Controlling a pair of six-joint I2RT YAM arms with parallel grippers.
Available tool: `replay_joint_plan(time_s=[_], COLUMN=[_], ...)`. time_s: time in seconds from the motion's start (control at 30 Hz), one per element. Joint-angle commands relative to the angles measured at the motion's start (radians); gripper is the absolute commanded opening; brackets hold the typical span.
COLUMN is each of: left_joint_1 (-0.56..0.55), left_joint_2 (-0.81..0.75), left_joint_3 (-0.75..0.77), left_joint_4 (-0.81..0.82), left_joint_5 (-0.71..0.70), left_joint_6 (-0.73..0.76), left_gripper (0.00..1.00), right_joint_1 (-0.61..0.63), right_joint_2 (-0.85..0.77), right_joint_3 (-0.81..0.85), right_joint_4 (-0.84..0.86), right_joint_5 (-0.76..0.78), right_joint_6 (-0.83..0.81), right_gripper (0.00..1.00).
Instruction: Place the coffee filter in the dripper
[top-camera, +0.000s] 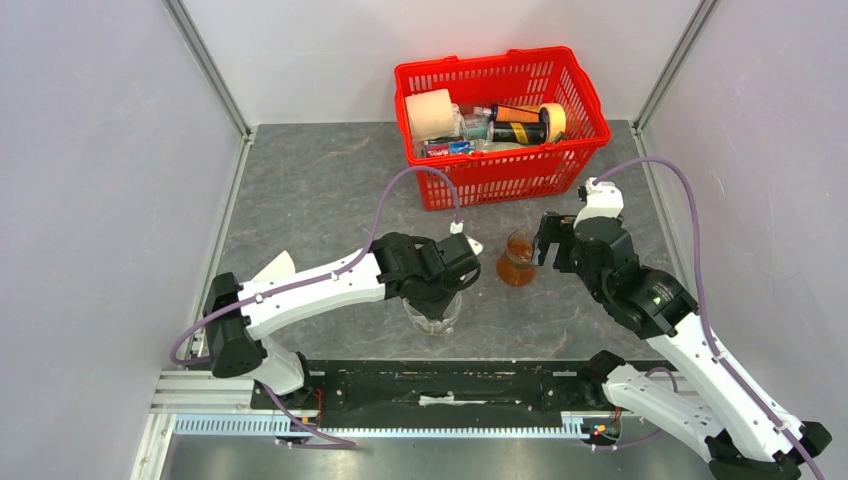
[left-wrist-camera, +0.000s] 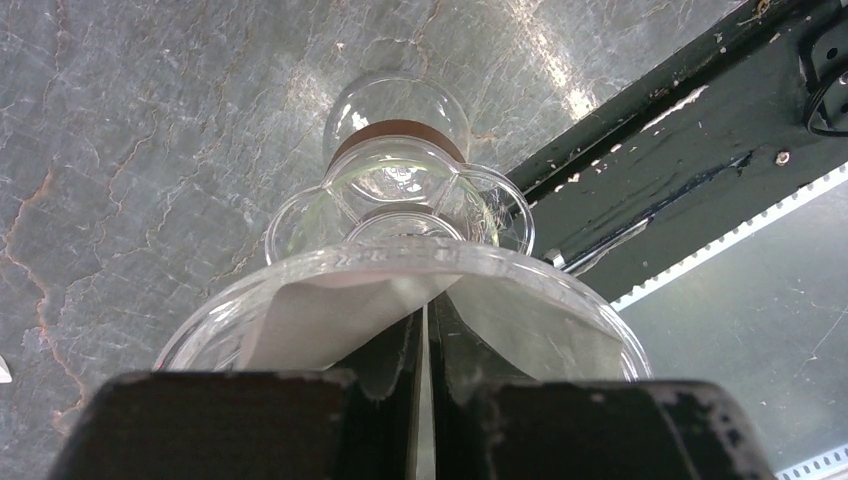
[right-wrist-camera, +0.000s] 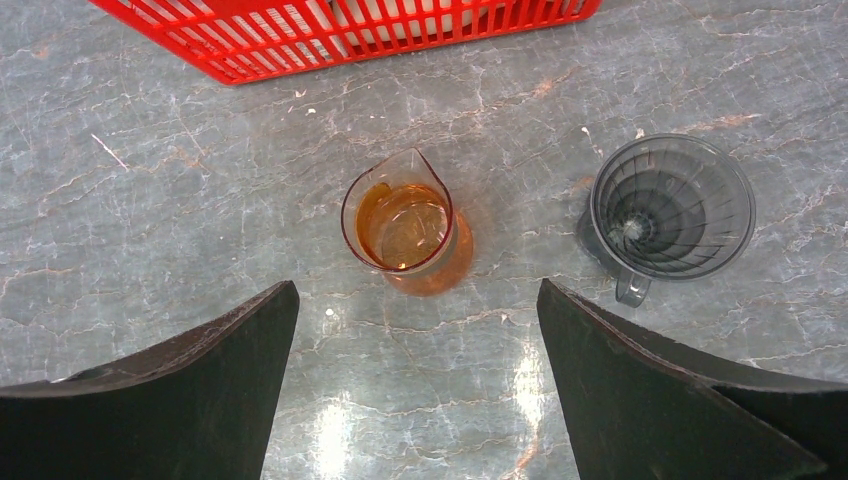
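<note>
The clear glass dripper (left-wrist-camera: 400, 258) stands on a glass vessel with a brown collar (left-wrist-camera: 398, 130), close to the table's near edge and under my left wrist (top-camera: 432, 318). The white paper coffee filter (left-wrist-camera: 310, 320) lies spread inside the dripper's rim. My left gripper (left-wrist-camera: 427, 310) reaches down into the dripper, its jaws shut on a thin fold of the filter. In the top view the left gripper (top-camera: 437, 295) hides most of the dripper. My right gripper (right-wrist-camera: 417, 284) hangs open over bare table, holding nothing.
A small glass server of brown liquid (right-wrist-camera: 402, 225) stands just ahead of the right gripper (top-camera: 548, 240). A dark smoky-grey cup (right-wrist-camera: 670, 205) sits to its right. A red basket (top-camera: 470, 65) of items is at the back. A white paper piece (top-camera: 275, 268) lies behind the left arm.
</note>
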Motion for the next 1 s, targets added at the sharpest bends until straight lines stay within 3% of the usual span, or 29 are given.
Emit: replay_joint_plan(time_s=[0.0,0.43,0.83,0.97], left_joint_1=[-0.010,-0.009,-0.010,-0.008], left_joint_2=[-0.018,-0.028,-0.055,-0.065], left_joint_3=[-0.014,0.008,0.061,0.072], left_joint_4=[0.039,0.039,0.003,-0.012], left_joint_5=[0.011,0.007,-0.007,-0.009], left_joint_6=[-0.026,-0.023,-0.021,-0.017], left_gripper=[0.11,0.23,0.23,0.18], right_joint_1=[-0.001,-0.001,-0.001,-0.001], right_joint_2=[0.000,-0.001,-0.004,-0.003], right_joint_3=[-0.007,-0.008,-0.007,-0.005], right_joint_4=[0.014,0.014,0.014,0.013], right_joint_5=[0.030,0.030,0.031,0.035], right_joint_6=[-0.010,-0.010,-0.009,-0.009], right_gripper=[0.97,0.97,0.97,0.97])
